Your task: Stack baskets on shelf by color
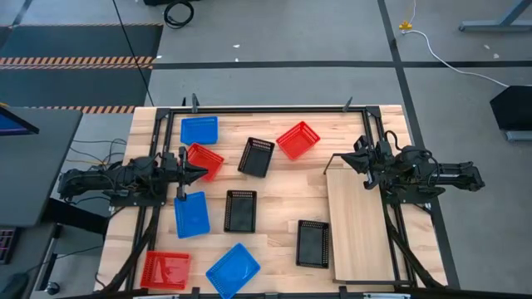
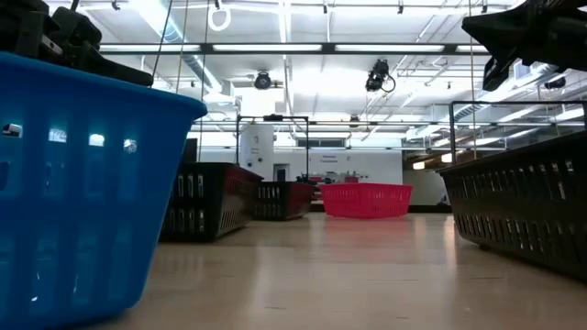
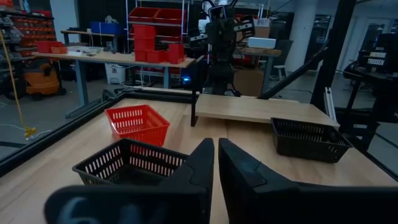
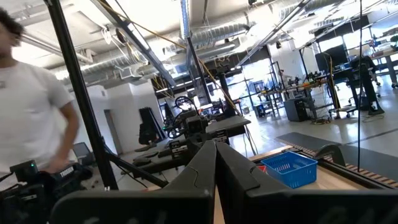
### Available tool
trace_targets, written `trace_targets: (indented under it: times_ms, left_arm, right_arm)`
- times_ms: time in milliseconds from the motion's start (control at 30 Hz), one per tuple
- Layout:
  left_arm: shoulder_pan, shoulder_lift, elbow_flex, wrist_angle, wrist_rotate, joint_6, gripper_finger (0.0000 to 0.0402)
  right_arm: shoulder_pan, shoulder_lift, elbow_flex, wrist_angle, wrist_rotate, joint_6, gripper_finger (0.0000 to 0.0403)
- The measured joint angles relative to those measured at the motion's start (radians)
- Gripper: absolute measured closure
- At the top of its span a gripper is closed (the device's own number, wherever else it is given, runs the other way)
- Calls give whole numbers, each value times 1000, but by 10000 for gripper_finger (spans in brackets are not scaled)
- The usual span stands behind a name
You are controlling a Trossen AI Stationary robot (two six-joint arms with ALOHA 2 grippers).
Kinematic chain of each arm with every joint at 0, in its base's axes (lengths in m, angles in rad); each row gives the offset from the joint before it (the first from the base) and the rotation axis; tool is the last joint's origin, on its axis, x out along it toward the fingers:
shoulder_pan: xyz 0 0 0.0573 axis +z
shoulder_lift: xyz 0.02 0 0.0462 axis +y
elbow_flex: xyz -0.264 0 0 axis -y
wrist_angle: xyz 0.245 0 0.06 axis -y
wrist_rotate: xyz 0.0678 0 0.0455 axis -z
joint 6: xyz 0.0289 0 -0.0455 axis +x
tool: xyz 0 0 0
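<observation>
on the desk (image 1: 274, 187) all nine baskets (image 1: 240, 210) lay scattered, shelf (image 1: 359, 223) bare. left gripper (image 1: 198, 173) and right gripper (image 1: 334, 163) hovered, jaws pressed together, holding nothing. risk: descending unopened would shove a basket aside.

Baskets (image 1: 241, 209): nine, red, blue, black, scattered loose across the tabletop.
Shelf (image 1: 359, 223): pale board, right side, bare.
</observation>
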State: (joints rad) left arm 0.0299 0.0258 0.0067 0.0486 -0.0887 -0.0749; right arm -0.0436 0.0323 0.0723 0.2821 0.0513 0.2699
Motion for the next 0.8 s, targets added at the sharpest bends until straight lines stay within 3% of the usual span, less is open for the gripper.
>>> trace_targets:
  times_ms: [600,733,800]
  left_arm:
    - [0,0,0,15,0,-11,371]
    - [5,1,1,118,-10,-262,363]
    - [8,6,31,109,-16,-459,362]
  right_arm:
    - [0,0,0,0,0,0,389]
    - [0,0,0,0,0,0,389]
    - [0,0,0,0,0,0,389]
